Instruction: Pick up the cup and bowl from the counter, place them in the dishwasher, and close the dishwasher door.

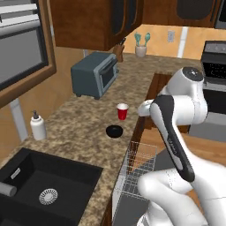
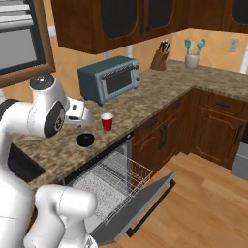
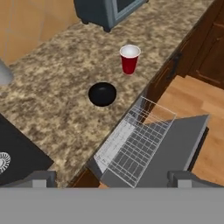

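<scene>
I see the cup [image 3: 130,58] upright on the tabletop [image 3: 57,87] at upper centre of the hand view, near its front edge. The bowl [image 3: 103,94] sits just below-left of it, apart. The dishwasher door [image 3: 175,148] lies open at lower right, the rack [image 3: 135,148] drawn out above it.

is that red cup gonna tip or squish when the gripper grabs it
Probably tippy: the cup stands upright on the counter on a base narrower than its white rim, so a sideways nudge could topple it. It looks like thin plastic and seems empty, so likely light and apt to flex under a hard squeeze. If knocked over, its taper would likely make it roll in a curve.
</scene>
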